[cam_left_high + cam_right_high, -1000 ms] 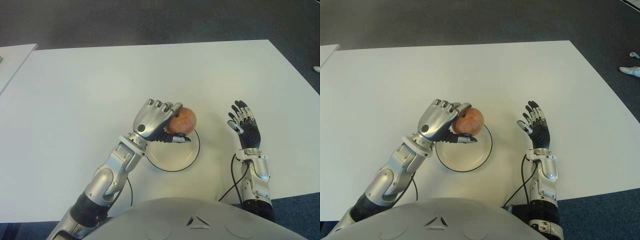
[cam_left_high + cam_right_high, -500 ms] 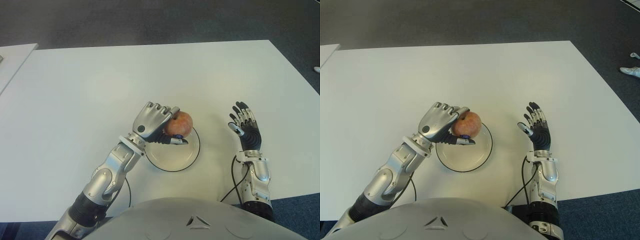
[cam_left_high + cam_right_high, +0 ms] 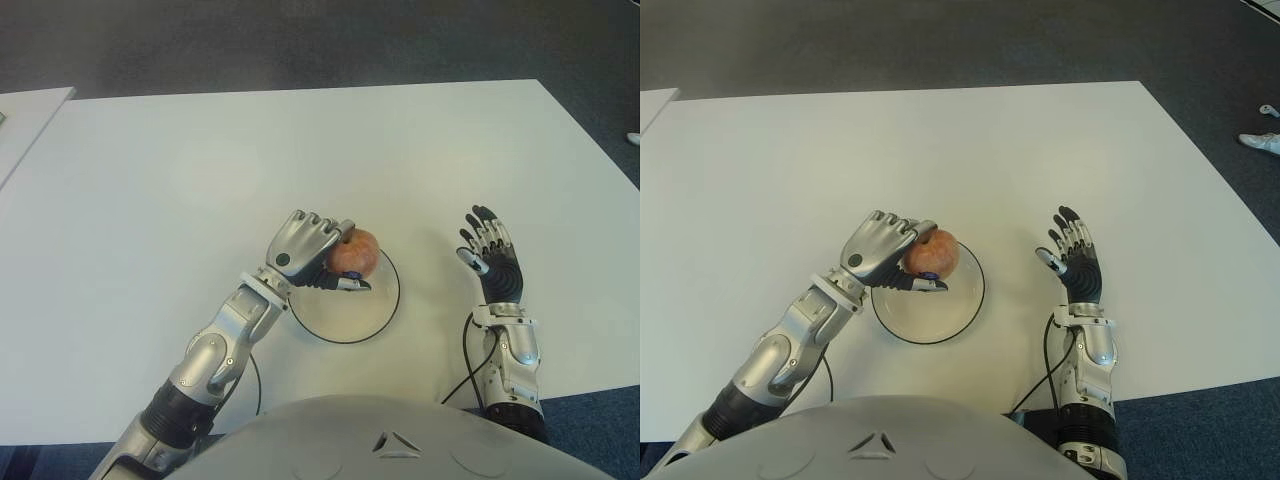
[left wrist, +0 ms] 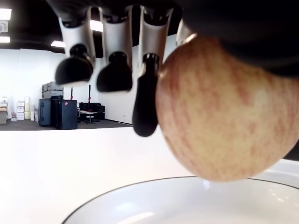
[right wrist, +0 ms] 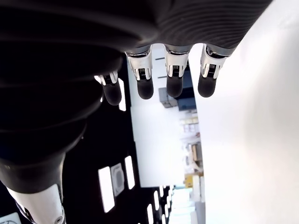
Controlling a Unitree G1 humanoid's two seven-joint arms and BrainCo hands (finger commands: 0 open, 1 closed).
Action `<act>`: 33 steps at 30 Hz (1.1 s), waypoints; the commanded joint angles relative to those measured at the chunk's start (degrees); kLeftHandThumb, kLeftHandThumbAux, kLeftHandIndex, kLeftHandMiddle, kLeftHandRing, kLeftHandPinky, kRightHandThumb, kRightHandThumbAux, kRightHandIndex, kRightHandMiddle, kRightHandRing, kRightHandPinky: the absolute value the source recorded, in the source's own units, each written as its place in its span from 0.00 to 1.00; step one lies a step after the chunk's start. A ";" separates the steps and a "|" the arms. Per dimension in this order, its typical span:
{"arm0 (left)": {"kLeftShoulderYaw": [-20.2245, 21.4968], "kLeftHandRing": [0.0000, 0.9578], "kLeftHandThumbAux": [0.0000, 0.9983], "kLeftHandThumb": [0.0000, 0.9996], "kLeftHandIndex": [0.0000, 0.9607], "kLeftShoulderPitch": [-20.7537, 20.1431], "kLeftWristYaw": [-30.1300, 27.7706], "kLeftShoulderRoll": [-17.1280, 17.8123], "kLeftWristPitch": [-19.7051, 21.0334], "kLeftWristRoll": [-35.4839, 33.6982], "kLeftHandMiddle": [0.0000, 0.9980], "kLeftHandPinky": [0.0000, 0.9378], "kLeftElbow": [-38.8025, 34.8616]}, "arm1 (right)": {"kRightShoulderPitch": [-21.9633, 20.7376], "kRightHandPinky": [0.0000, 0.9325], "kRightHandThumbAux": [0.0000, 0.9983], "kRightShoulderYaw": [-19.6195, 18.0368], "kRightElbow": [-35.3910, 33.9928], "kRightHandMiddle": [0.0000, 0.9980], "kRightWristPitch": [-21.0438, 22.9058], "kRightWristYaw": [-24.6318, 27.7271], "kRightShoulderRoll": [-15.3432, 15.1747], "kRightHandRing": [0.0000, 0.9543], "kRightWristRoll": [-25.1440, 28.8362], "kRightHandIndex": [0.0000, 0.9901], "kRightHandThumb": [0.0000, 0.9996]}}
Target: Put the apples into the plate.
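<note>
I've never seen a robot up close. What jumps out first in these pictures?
The reddish apple stands out most: the left robot hand grips it over the far edge of a white plate with a dark rim, near the front middle of the white table. In the left wrist view the apple hangs just above the plate, seemingly not touching. The right robot hand shows to the plate's right, fingers spread, holding nothing.
</note>
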 commanded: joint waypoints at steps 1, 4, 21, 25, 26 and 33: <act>0.06 0.88 0.69 0.75 0.46 -0.21 0.86 -0.05 0.24 -0.20 0.84 0.88 0.85 | -0.41 0.04 0.74 -0.28 1.11 0.05 -0.83 0.51 -0.20 0.02 0.70 0.11 0.10; 0.02 0.88 0.69 0.75 0.46 -0.23 0.25 0.02 0.40 -0.32 0.84 0.89 0.89 | -0.46 0.04 0.74 -0.33 1.16 0.05 -0.82 0.78 -0.29 0.02 1.01 0.11 0.10; -1.32 0.86 0.69 0.75 0.46 -1.49 -0.14 0.56 1.54 3.90 0.82 0.86 2.32 | -0.42 0.04 0.74 -0.50 0.58 0.05 0.59 0.54 -0.77 0.03 1.30 0.11 0.09; -1.30 0.83 0.69 0.74 0.46 -1.43 0.88 -0.14 2.11 4.29 0.79 0.83 2.96 | -0.55 0.03 0.74 -0.53 0.54 0.05 0.98 0.59 -0.99 0.03 1.50 0.10 0.09; -1.31 0.82 0.69 0.74 0.46 -1.44 1.02 -0.21 2.23 4.33 0.78 0.82 3.10 | -0.64 0.03 0.74 -0.54 0.60 0.05 1.04 0.57 -1.03 0.03 1.51 0.10 0.09; -1.47 0.77 0.69 0.71 0.45 -0.74 1.17 -0.24 2.82 4.14 0.75 0.77 2.89 | -1.04 0.04 0.75 -0.58 1.10 0.05 0.54 0.59 -1.16 0.03 1.40 0.11 0.10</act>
